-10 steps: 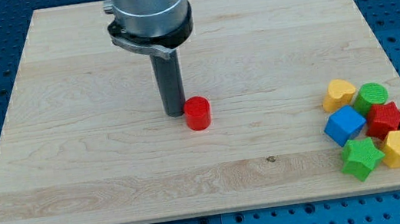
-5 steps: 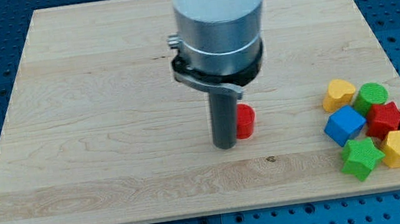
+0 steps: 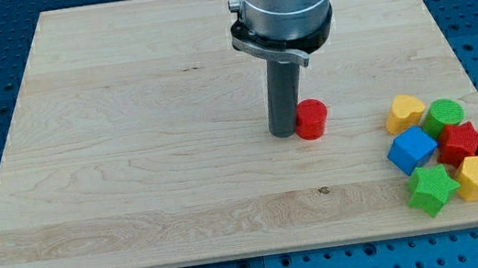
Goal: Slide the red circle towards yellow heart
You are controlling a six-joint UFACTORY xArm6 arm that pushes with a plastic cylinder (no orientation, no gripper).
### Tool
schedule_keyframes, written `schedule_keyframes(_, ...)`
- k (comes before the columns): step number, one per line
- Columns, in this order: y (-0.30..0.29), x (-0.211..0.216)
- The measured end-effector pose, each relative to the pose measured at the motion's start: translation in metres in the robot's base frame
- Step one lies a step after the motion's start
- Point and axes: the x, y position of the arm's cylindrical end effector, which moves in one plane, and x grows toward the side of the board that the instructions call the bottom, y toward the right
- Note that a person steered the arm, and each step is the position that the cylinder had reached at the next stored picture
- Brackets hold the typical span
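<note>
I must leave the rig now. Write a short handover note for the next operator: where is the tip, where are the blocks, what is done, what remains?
My tip: on the board, touching the red circle on its left side in the view.
Yellow heart: at the view's right, top-left of the block cluster, beside the green circle.
Done: tip lined up behind the circle.
Left: a gap of bare board separates the circle from the heart; push on toward the view's right.

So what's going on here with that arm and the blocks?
The arm is pushing the red circle across the wooden board with its rod. My tip sits right against the circle's left side in the view. The yellow heart lies off to the view's right, at the top-left edge of a cluster of blocks. A stretch of board separates the circle from the heart, so the slide isn't finished.
</note>
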Motion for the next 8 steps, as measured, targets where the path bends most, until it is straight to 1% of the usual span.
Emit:
schedule_keyframes(1, 0.001, -0.001)
schedule_keyframes(8, 0.065, -0.010)
